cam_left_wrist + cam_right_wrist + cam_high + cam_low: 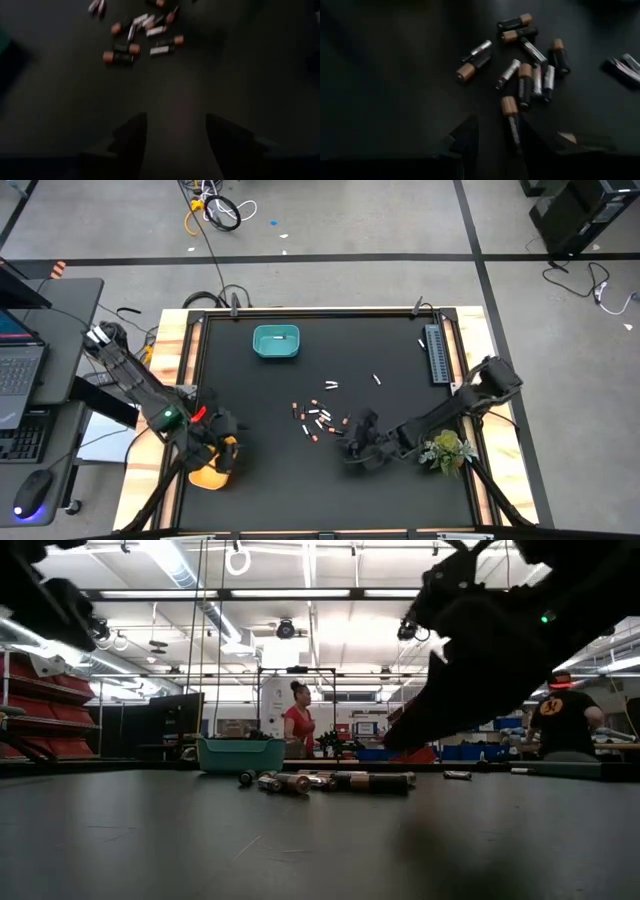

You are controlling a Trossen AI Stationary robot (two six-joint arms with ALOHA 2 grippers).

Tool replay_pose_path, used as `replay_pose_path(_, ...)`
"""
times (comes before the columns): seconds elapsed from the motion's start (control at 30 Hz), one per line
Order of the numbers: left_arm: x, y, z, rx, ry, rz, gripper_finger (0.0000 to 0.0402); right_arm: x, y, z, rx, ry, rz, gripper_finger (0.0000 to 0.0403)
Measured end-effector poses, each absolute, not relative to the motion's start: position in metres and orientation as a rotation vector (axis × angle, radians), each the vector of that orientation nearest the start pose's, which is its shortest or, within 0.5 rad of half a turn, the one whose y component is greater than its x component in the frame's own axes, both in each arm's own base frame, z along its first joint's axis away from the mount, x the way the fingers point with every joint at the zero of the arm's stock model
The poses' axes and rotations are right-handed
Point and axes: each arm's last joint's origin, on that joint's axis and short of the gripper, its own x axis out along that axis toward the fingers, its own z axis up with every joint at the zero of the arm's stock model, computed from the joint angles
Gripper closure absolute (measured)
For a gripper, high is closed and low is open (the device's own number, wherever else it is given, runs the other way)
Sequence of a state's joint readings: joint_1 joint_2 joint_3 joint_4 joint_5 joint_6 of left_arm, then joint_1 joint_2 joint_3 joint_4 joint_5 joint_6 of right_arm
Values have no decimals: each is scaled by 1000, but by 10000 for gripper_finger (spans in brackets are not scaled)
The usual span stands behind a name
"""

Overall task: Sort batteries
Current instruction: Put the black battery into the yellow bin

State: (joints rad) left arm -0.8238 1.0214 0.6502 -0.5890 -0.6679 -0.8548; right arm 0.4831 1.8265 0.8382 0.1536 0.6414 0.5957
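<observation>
Metal-cased batteries, small, rigid, slick, prone to roll: pinch mid-barrel; right gripper open beside them, left gripper open.

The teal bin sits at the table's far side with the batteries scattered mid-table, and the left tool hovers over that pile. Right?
Not quite. The right tool is at the batteries, per the high view; the left tool is over bare mat. The teal bin is as stated.
</observation>
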Motion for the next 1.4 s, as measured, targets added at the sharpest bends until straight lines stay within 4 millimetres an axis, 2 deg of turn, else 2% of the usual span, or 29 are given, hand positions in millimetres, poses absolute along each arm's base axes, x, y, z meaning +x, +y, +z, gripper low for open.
replay_pose_path(0.13, 146, -122, 227, -117, 622, 147, 184, 319, 143, 120, 40, 658, -339, 277)
replay_pose_path(0.3, 149, -123, 229, -98, 589, 139, 184, 327, 133, 119, 1, 718, -373, 277)
replay_pose_path(0.47, 148, -124, 229, -119, 596, 134, 184, 329, 127, 120, 31, 748, -347, 277)
replay_pose_path(0.7, 148, -124, 229, -113, 602, 131, 184, 329, 126, 112, 53, 795, -326, 291)
replay_pose_path(0.8, 148, -124, 229, -112, 602, 131, 184, 329, 126, 105, 59, 810, -337, 302)
replay_pose_path(1.03, 148, -124, 228, -110, 607, 130, 184, 328, 127, 105, 76, 835, -324, 332)
replay_pose_path(1.17, 148, -124, 228, -110, 605, 128, 184, 325, 127, 105, 104, 869, -339, 372)
replay_pose_path(1.4, 148, -124, 228, -114, 613, 122, 184, 322, 133, 106, 58, 841, -344, 376)
